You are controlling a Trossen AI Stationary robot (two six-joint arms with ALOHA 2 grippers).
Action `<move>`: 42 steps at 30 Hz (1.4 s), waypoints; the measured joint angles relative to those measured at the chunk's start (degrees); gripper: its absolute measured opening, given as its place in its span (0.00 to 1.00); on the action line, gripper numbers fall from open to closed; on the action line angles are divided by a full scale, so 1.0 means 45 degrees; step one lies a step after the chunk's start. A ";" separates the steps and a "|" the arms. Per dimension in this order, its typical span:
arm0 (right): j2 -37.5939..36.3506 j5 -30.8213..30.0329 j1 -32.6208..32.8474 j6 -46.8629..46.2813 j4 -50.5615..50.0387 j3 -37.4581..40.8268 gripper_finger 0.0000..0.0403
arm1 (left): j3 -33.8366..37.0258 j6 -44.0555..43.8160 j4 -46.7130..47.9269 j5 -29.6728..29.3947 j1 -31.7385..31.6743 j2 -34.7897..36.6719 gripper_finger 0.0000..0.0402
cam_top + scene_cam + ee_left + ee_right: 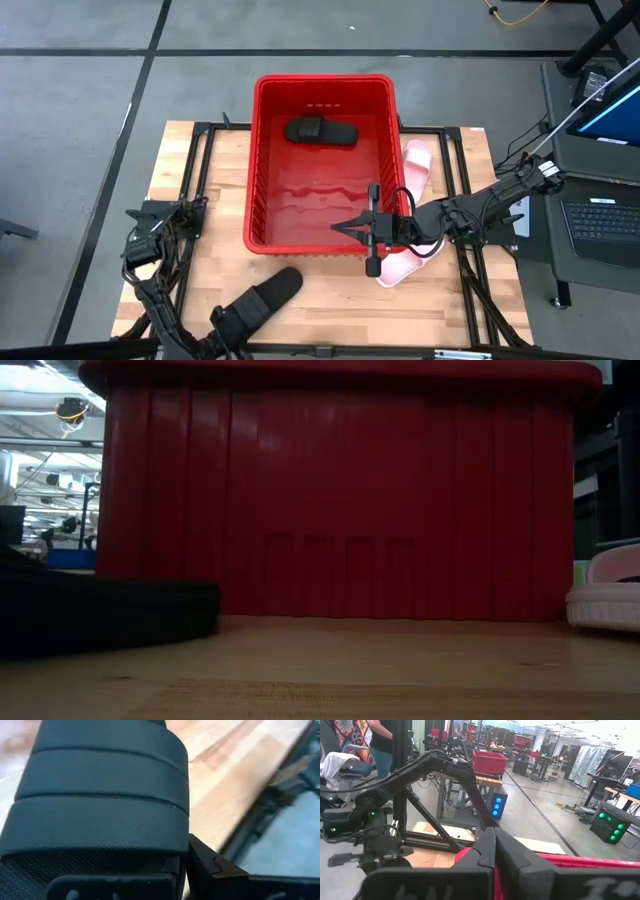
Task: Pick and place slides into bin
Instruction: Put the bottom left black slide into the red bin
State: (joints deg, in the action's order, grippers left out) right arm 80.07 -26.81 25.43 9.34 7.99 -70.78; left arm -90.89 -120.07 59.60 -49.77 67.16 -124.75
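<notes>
left gripper (232,318) at the table's near edge, clamped on a black slide (268,293) | red bin (262,160) beyond it, one black slide (320,131) inside | right gripper (352,226) fingers pressed together, holding nothing, over the bin's near right corner | two pink slides (414,170) just right of it, outside the bin

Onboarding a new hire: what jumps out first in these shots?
The big red bin in the middle of the table, with one black slide lying at its far end. Next, the right gripper, fingers shut, over the bin's near right corner, beside two pink slides lying outside the bin. Another black slide is clamped in the left gripper at the near edge.
</notes>
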 joint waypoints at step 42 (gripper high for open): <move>-0.0005 0.0219 0.0477 -0.1297 -0.3339 -0.3343 0.02 | -0.9255 1.2358 0.6728 -0.4408 -0.2080 0.0138 0.01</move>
State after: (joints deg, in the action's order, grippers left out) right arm 80.05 -25.82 27.58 3.51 -7.04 -85.83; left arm -132.53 -64.46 89.87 -69.61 57.80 -124.13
